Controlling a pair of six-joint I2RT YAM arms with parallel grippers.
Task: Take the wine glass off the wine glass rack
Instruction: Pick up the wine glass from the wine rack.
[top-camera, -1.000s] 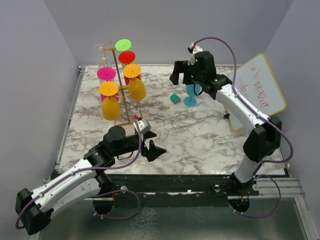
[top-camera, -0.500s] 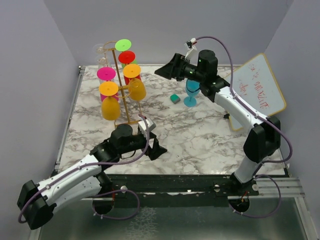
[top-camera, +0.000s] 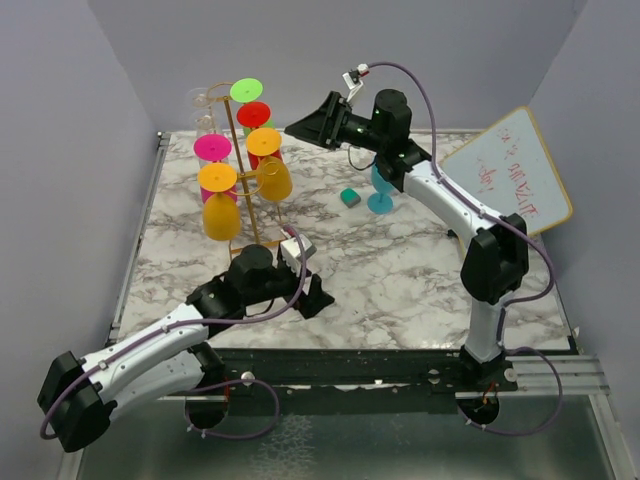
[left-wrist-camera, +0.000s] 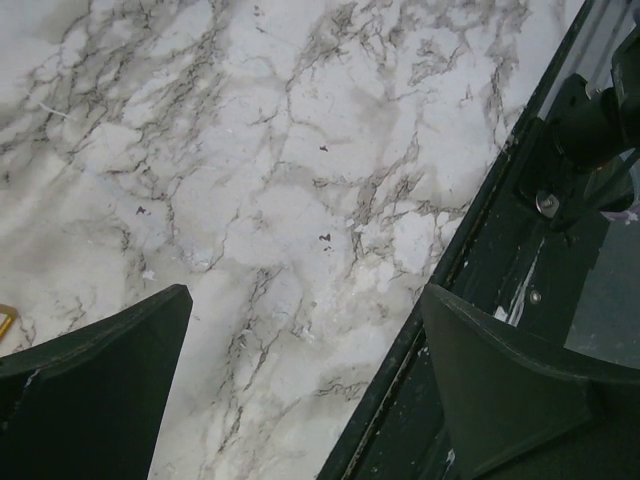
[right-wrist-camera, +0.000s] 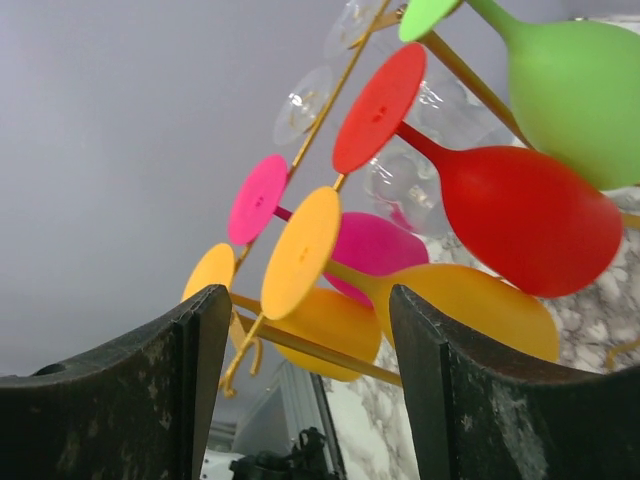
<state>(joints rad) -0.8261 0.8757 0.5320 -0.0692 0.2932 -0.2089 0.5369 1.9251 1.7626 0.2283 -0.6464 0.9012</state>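
Observation:
The gold wine glass rack (top-camera: 243, 175) stands at the back left of the table with several coloured wine glasses hanging on it. From the top down they are green (top-camera: 246, 90), red (top-camera: 254, 113), orange (top-camera: 266, 146), pink (top-camera: 212, 148) and a yellow one (top-camera: 220, 205). My right gripper (top-camera: 300, 127) is raised just right of the rack's top and points at it, open and empty. In the right wrist view the orange glass's foot (right-wrist-camera: 301, 252) shows between the fingers (right-wrist-camera: 150, 390), a short way beyond them, and the red glass (right-wrist-camera: 520, 215) is at upper right. My left gripper (top-camera: 318, 297) is open low over the table's front.
A blue wine glass (top-camera: 381, 190) stands upright on the marble table (top-camera: 400, 270), with a small teal block (top-camera: 350, 197) beside it. A whiteboard (top-camera: 515, 180) leans at the right edge. Clear glasses (top-camera: 200, 100) hang at the rack's far left. The black front rail (left-wrist-camera: 470, 240) lies under my left gripper.
My right arm has swung up and to the left, from over the blue glass to the top of the rack. The left arm has come down slightly over the table's front.

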